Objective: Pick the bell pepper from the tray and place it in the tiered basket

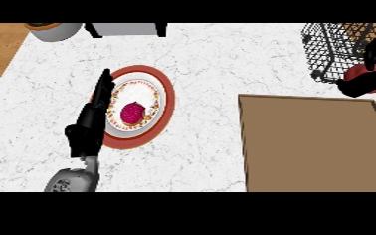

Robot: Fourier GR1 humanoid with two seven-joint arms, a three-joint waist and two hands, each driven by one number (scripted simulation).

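Observation:
The red bell pepper [360, 71] shows at the right edge, just beside the near corner of the black wire tiered basket [330, 47]. My right hand [357, 86] curls round the pepper and hides most of it. The brown tray [308, 144] lies below it at the lower right, with nothing showing on it. On the left, my left hand [91, 119] rests open, fingers straight, along the left rim of a red-rimmed plate [166, 99].
The plate holds a smaller white plate with a dark pink food item [133, 113]. A grey pot [55, 30] and a grey box [125, 29] stand at the back left. A wooden strip [10, 42] borders the marble counter at the far left.

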